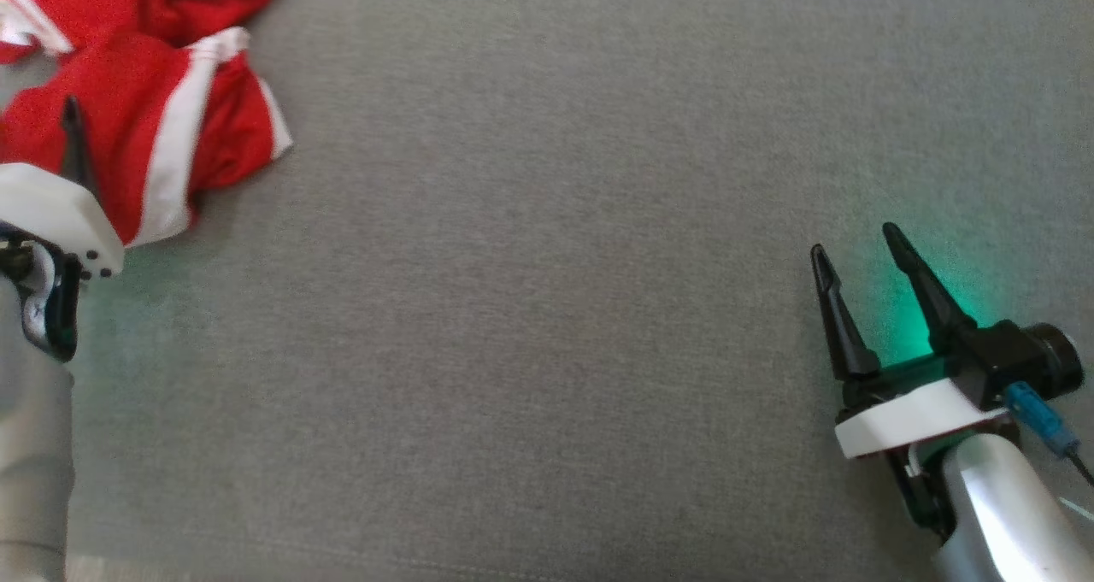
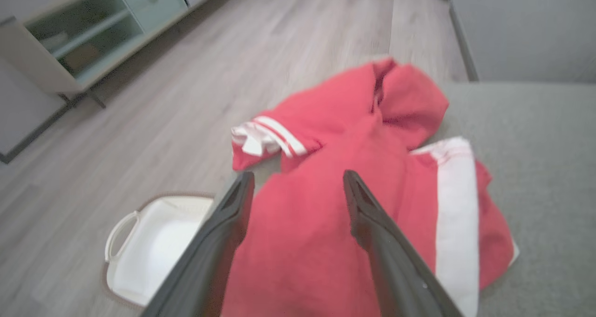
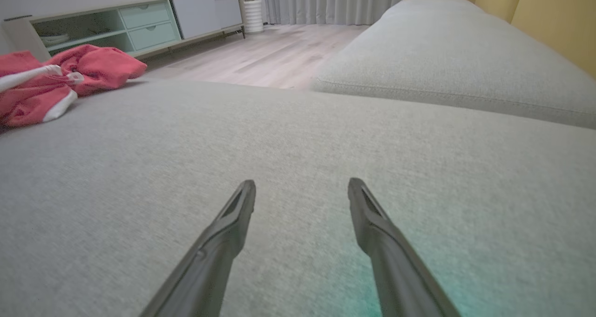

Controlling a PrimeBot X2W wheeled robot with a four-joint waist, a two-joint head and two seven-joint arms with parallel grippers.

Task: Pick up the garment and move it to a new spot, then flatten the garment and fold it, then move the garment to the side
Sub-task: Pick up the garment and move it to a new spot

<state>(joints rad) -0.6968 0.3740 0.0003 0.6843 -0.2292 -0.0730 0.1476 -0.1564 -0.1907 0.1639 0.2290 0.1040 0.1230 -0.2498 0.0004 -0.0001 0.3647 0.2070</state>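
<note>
Pick-up looks to be the step in hand: the left gripper (image 2: pixel 298 179) hangs, jaws spread and empty, over the crumpled red garment with white stripes (image 1: pixel 162 103) at the far left of the grey fabric couch seat (image 1: pixel 547 308). It likely must drop and pinch a fold. The right gripper (image 1: pixel 855 244), likewise released, sits near right, and a white plastic basket (image 2: pixel 153 247) on the floor off the left edge poses no obstacle.

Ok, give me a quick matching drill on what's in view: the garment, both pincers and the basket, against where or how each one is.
1 garment
2 left pincer
3 right pincer
4 white basket

A open over bare grey cushion
B on the wooden floor
C crumpled, red and white
D open over the garment

Pairs: 1-C, 2-D, 3-A, 4-B
</note>
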